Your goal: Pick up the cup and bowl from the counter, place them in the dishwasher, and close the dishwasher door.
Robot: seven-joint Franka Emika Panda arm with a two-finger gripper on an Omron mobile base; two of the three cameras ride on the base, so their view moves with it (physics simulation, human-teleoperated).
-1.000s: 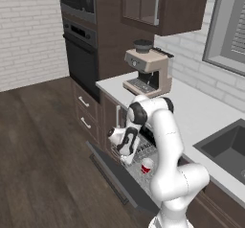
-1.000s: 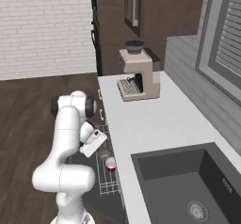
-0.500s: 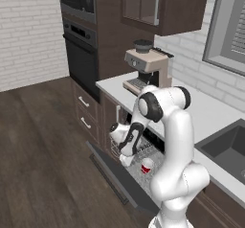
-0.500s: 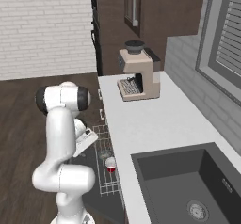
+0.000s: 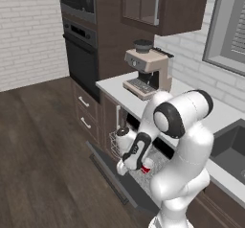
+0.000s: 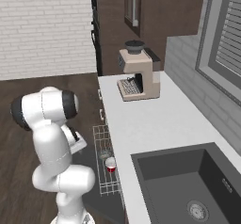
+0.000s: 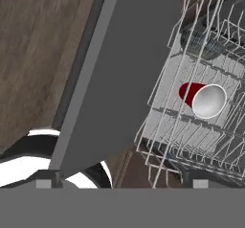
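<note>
Two dishes sit in the pulled-out wire rack of the dishwasher: you can see the red tapered cup clearly, standing upright with its pale inside facing the hand camera, while the grey-green bowl beyond it is half hidden behind the thin white wires and hard to make out. In the right base view the cup stands just beside the bowl. Your hand hangs low over the flat dark dishwasher door, which lies dropped open; its fingers are too small to read, but it holds nothing and looks spread wide. The smooth pale surface carries a boxy beige coffee machine.
</note>
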